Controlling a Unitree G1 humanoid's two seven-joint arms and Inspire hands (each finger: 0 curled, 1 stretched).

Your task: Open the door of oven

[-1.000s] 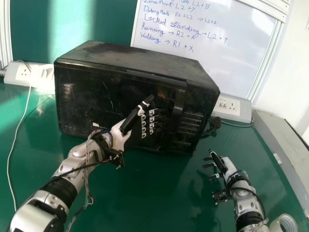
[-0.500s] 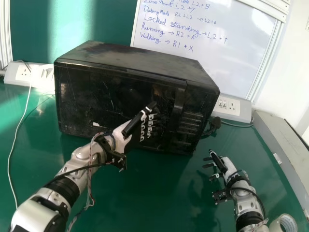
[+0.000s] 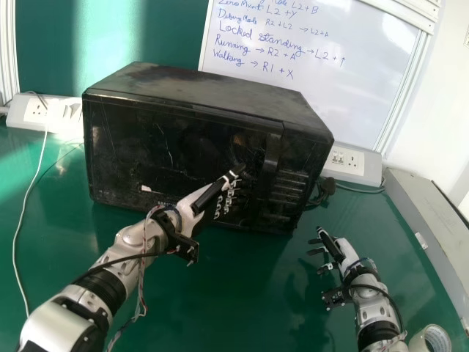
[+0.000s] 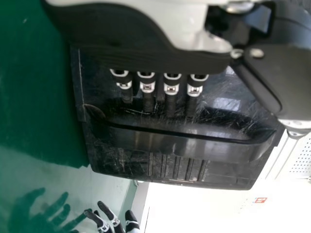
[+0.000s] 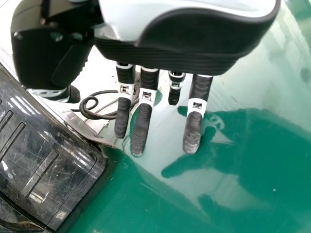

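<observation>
The black oven point(image 3: 146, 139) stands on the green table with its door closed and a vertical handle point(image 3: 269, 165) toward the door's right side. My left hand point(image 3: 209, 199) is in front of the door, just left of the handle, with its fingers pointing toward it. In the left wrist view the fingers of my left hand point(image 4: 146, 90) are extended beside the oven handle point(image 4: 180, 143); whether they touch the door I cannot tell. My right hand point(image 3: 331, 246) is held partly open over the table, right of the oven; in the right wrist view my right hand point(image 5: 142, 121) has partly bent fingers.
A whiteboard point(image 3: 308, 66) stands behind the oven. Socket boxes point(image 3: 352, 165) sit at both sides of it, with a white cable point(image 3: 33, 191) at the left. A long grey case point(image 3: 432, 220) lies along the right, and a tape roll point(image 3: 431, 341) is at the bottom right corner.
My left hand has moved down and slightly right across the door, closer to the handle. The right hand and the oven have stayed where they were.
</observation>
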